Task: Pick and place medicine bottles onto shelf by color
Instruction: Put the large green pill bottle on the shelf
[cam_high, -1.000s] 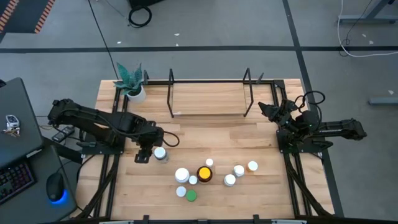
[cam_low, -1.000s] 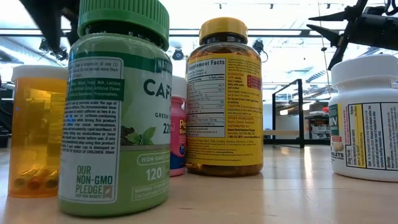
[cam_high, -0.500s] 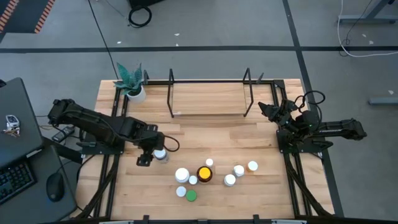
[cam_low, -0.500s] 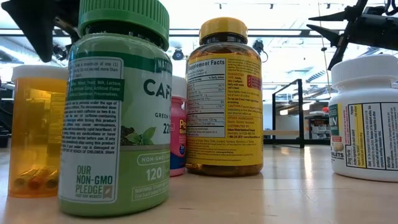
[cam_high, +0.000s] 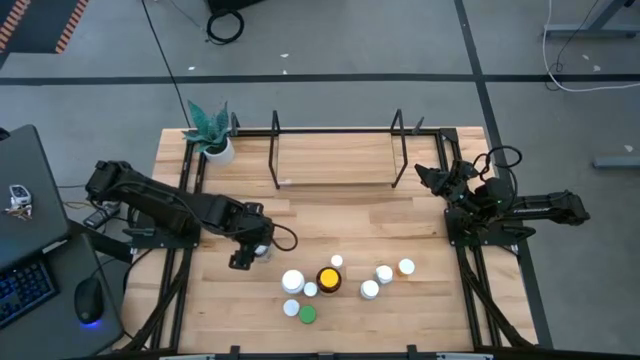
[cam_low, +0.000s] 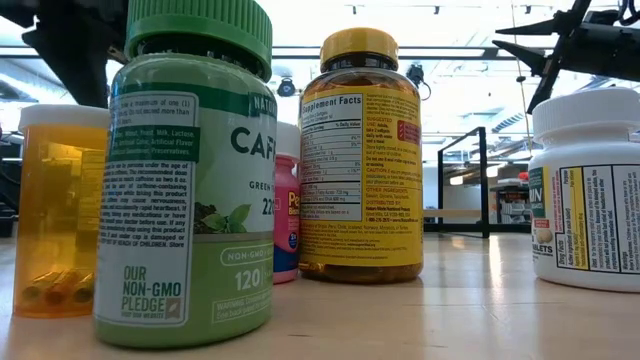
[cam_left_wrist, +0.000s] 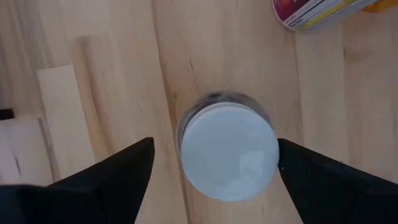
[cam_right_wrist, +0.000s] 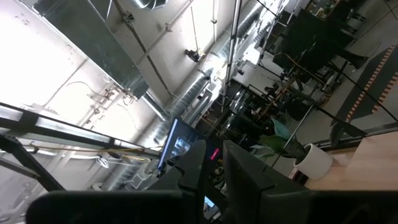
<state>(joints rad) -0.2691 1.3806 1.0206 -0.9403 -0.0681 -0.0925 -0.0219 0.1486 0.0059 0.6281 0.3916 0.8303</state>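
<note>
While we look down on the pale wooden table (cam_high: 400, 240), our left gripper (cam_high: 250, 252) hangs spread wide around a small white-capped bottle (cam_left_wrist: 227, 151), not touching it, left of the bottle cluster. Our right gripper (cam_high: 425, 175) looks nearly closed, empty.

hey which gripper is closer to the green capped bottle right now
Left. The left gripper hovers over a lone white-capped bottle, a short way up-left of the green-capped bottle. The right gripper waits much farther off, near the shelf's right end.
</note>
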